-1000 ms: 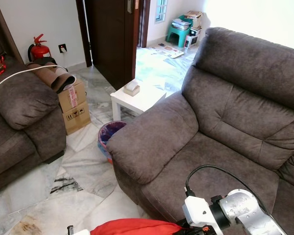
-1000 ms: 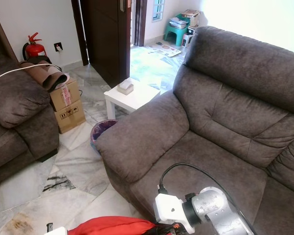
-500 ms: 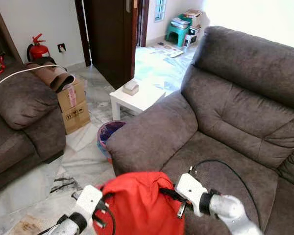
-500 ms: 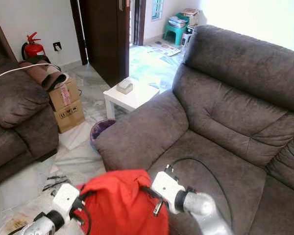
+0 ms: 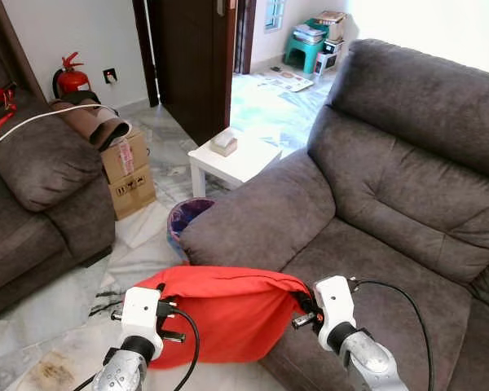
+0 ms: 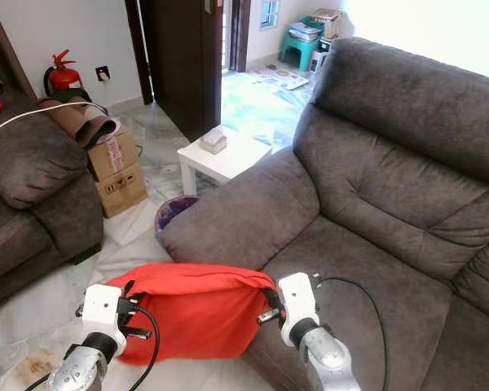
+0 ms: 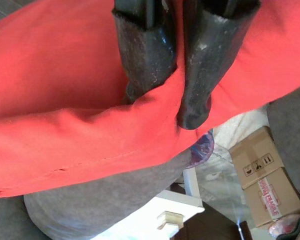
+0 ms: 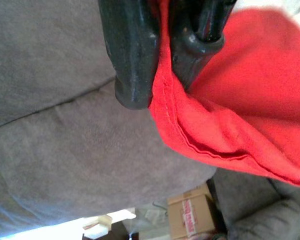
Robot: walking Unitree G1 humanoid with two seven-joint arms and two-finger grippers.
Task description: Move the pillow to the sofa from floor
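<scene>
We hold the red pillow (image 5: 220, 319) stretched between our two end effectors, off the floor (image 5: 57, 326) and hanging just in front of the sofa (image 5: 375, 187) armrest. The left end effector (image 7: 165, 85) is pinched shut on the pillow's fabric at one end; the right end effector (image 8: 162, 60) is pinched shut on a seamed edge at the other end, with the sofa's grey cushion right beyond its fingertips.

Half a second ago the pillow stood bunched up tall between the arms; a second ago only its top edge peeked in at the bottom of the head view. Now it is pulled out long and sags below both grips. We judge the lift is done and the carry is under way: the pillow is clear of the floor but not yet over the seat.

The seat lies ahead of and beyond the right end effector, and the armrest just ahead of the pillow between the two. Well beyond the left end effector sit a bin (image 5: 183, 218), a white side worktop (image 5: 232, 159) and a cardboard box (image 5: 129, 167). We still need to swing the pillow across over the seat before letting go.
</scene>
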